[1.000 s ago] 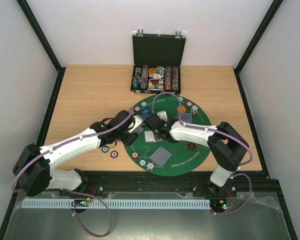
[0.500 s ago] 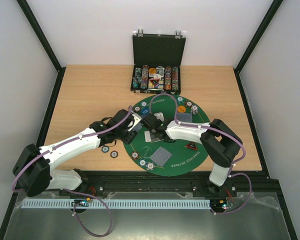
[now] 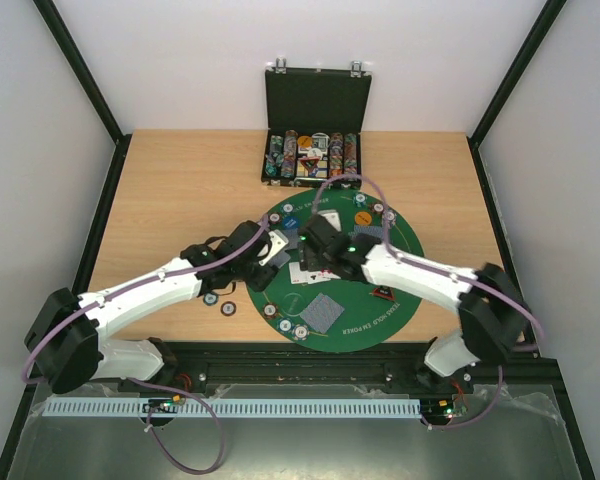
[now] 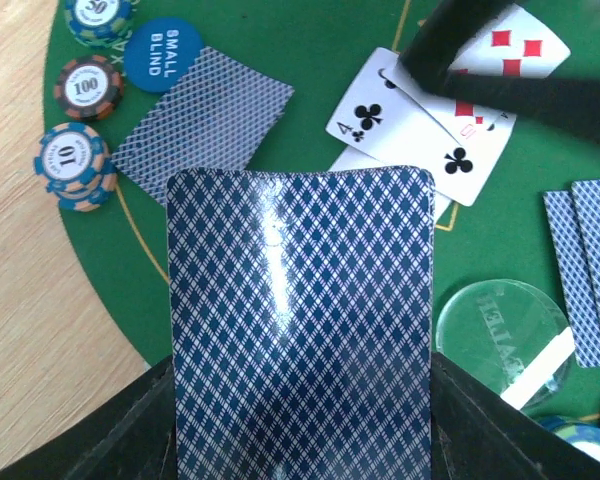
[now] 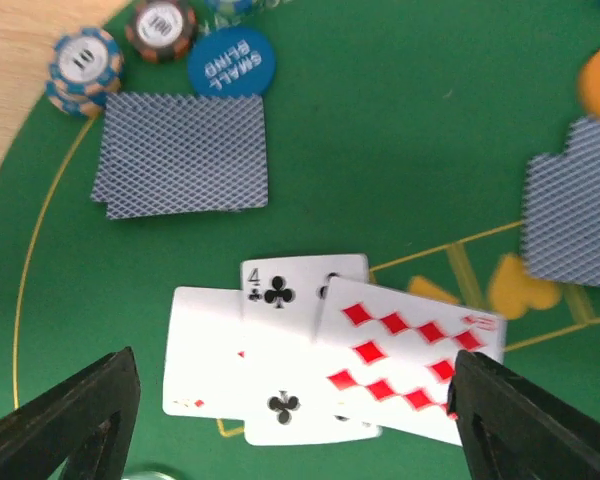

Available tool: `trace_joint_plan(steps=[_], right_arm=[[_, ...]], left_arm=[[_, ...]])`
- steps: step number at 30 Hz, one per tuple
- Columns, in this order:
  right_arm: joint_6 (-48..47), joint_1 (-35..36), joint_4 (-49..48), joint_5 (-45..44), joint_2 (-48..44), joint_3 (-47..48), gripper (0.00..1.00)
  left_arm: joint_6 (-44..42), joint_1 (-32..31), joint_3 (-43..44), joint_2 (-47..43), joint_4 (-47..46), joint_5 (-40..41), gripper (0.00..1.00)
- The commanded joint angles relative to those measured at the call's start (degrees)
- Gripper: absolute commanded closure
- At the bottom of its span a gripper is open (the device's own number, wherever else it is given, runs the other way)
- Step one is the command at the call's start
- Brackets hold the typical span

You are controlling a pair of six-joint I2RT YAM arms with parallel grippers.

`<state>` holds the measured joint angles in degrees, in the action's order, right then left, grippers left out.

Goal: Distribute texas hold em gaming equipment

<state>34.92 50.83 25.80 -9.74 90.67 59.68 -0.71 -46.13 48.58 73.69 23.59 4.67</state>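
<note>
Wooden counter [image 3: 180, 190], big green round mat [image 3: 352, 298] at its near edge, black case [image 3: 312, 100] open at the far edge with its chip rows. Now the left pincer [image 3: 268, 250] is pinching blue-backed cards [image 4: 300, 320], backs up, over the mat's left side. Across from it the right pincer [image 5: 292, 400] hangs spread wide over three face-up cards [image 5: 205, 350] fanned mid-mat and overlapping, with the four of clubs [image 5: 280, 290] in the middle and a diamonds card [image 5: 410, 360] on top. It grips nothing. One face-down pair [image 5: 180, 155] lies just beside the blue SMALL BLIND button [image 5: 232, 62], chips [image 5: 85, 62] at the rim next to it. Far side, an orange button [image 3: 362, 216]; near right, the triangular marker [image 3: 384, 293].
</note>
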Motion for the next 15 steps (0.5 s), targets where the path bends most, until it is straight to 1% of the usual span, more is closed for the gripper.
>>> trace_joint_plan(steps=[1, 4, 6, 7, 9, 13, 15], right_arm=[[1.9, -3.8, 2.5, -2.5, -11.5, -7.3, 0.12], [4.9, -9.7, 5.0, -2.3, -20.1, -15.7, 0.01], [7.4, -13.9, 6.8, -2.9, -25.2, -20.0, 0.01], [9.2, -15.2, 7.5, -3.3, -28.2, -21.5, 0.01], [11.9, -17.2, 7.0, -1.6, -31.3, -24.4, 0.01], [16.8, -21.1, 4.4, 3.2, -32.9, -28.3, 0.01], [18.4, -21.9, 3.0, 4.7, -32.3, -29.5, 0.01]], left_arm=[[-1.4, -0.5, 0.2, -0.8, 0.6, -1.6, 0.4], [-1.4, -0.5, 0.2, -0.8, 0.6, -1.7, 0.4], [-1.4, -0.5, 0.2, -0.8, 0.6, -1.7, 0.4], [-1.5, -0.5, 0.2, -0.8, 0.5, -1.7, 0.4], [-1.4, -0.5, 0.2, -0.7, 0.5, -1.7, 0.4], [-1.4, -0.5, 0.2, -1.0, 0.6, -1.8, 0.4], [-1.4, -0.5, 0.1, -1.2, 0.5, -1.8, 0.4]])
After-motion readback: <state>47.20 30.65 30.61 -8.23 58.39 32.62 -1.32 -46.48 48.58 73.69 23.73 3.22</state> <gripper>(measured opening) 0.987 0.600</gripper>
